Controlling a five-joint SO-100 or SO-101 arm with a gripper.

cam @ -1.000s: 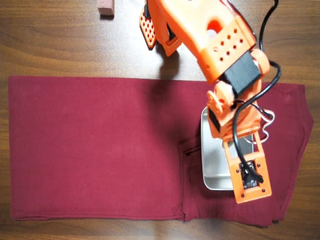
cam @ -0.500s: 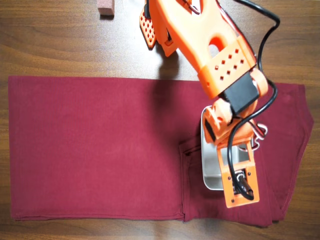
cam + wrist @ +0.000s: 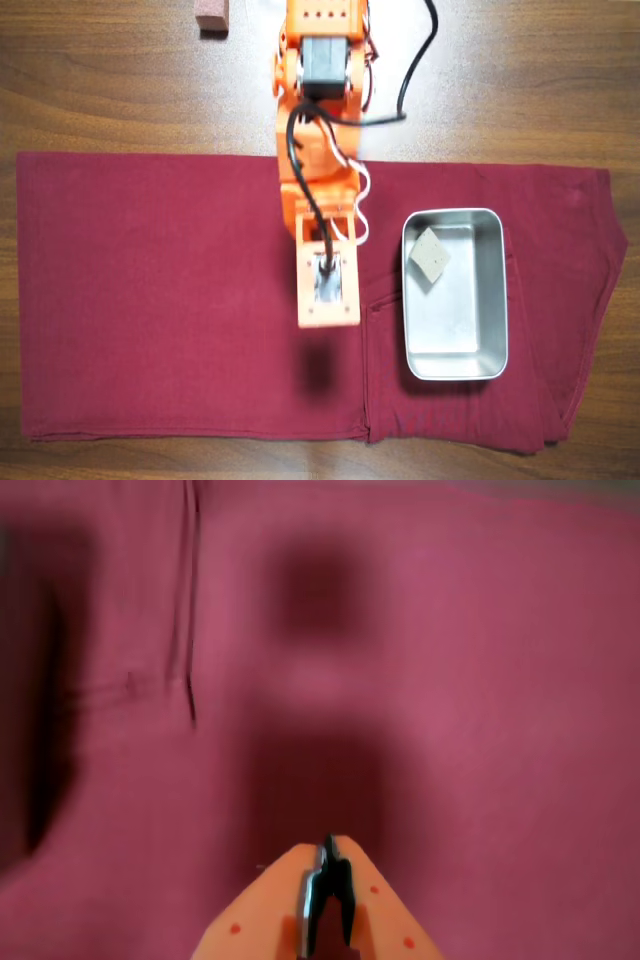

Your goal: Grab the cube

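The small beige-grey cube (image 3: pixel 431 257) lies tilted in the upper left part of the metal tray (image 3: pixel 480 360), on the right of the overhead view. My orange arm (image 3: pixel 322 180) reaches down over the dark red cloth (image 3: pixel 150 300), its end to the left of the tray and apart from it. In the wrist view my gripper (image 3: pixel 328 842) enters from the bottom edge with its jaws together and nothing between them. It points at bare, blurred cloth (image 3: pixel 480 680). The cube is out of the wrist view, but the tray's side shows at its left edge.
A reddish-brown block (image 3: pixel 211 15) sits on the wooden table (image 3: pixel 100 90) at the top, left of the arm's base. Black cables (image 3: pixel 420 70) trail from the arm. A cloth seam (image 3: pixel 190 630) runs down the wrist view's left part.
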